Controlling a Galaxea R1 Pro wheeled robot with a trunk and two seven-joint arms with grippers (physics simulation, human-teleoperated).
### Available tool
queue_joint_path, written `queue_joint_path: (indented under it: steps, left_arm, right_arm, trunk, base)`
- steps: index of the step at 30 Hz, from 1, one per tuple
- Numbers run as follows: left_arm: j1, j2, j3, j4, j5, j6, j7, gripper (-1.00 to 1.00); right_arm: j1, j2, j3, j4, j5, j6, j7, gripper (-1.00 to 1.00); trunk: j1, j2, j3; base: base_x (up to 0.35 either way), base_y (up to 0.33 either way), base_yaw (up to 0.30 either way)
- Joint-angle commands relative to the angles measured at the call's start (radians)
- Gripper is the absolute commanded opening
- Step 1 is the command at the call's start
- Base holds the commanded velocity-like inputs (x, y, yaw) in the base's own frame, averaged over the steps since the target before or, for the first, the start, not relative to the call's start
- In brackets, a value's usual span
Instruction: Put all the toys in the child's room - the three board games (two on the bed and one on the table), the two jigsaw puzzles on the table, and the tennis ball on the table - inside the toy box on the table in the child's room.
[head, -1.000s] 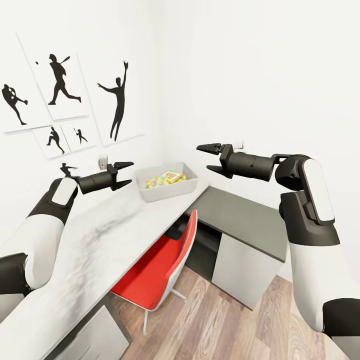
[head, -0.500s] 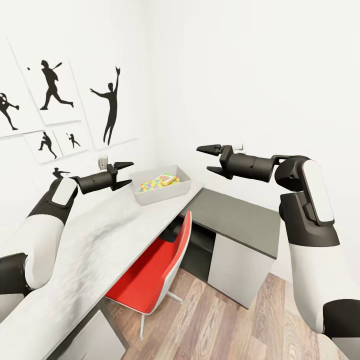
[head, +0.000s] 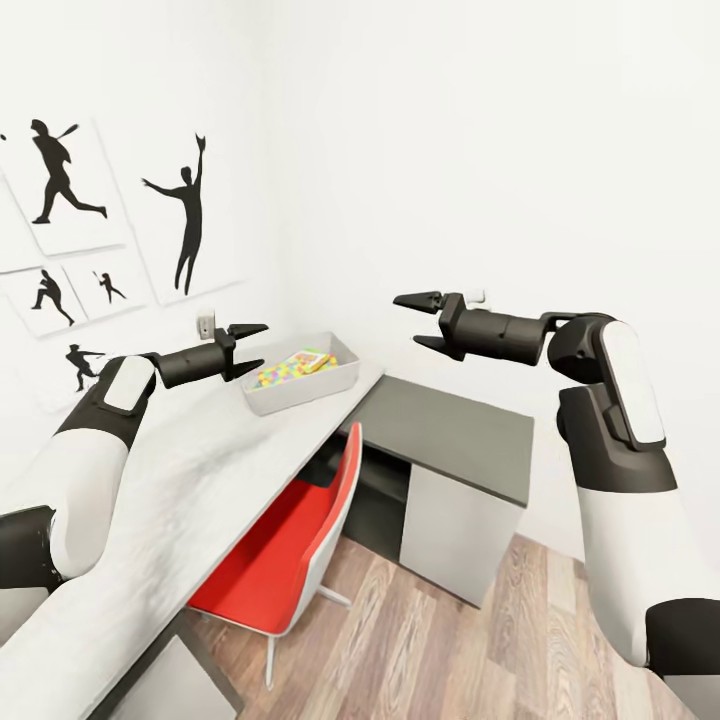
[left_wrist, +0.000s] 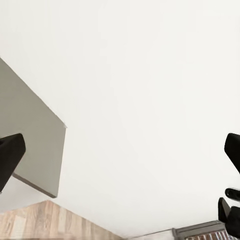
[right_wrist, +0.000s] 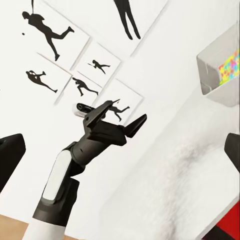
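Observation:
The pale grey toy box stands at the far end of the table, by the room's corner. Inside it lie multicolour jigsaw puzzle pieces and an orange-green board game. My left gripper hovers open and empty above the table, just left of the toy box. My right gripper hangs open and empty in the air above the dark cabinet. The right wrist view takes in the left gripper and the toy box. The tennis ball and the bed are out of view.
A red chair is tucked under the table beside the cabinet's white door. Baseball-player silhouette pictures hang on the left wall. Wood-plank floor spreads to the right of the chair.
The whole head view has shifted left, so the camera has turned right. Both arms keep the same pose with open jaws.

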Motion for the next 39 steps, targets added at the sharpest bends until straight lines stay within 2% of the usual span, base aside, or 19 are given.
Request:
queue_joint_path:
  steps: [1,39]
  left_arm:
    - [-0.001,0.000,0.004,0.000,-0.008,0.004,-0.007,1.00]
    - [0.008,0.000,0.004,0.002,-0.009,0.003,-0.006,1.00]
  right_arm:
    - [-0.001,0.000,0.001,0.001,-0.010,0.000,-0.010,1.00]
    - [0.001,-0.001,0.001,0.019,-0.010,0.000,-0.009,1.00]
  trunk:
    - [0.001,-0.002,-0.002]
    - [0.001,-0.002,0.033]
  base:
    - [-0.054,0.000,-0.274]
    - [-0.069,0.000,-0.258]
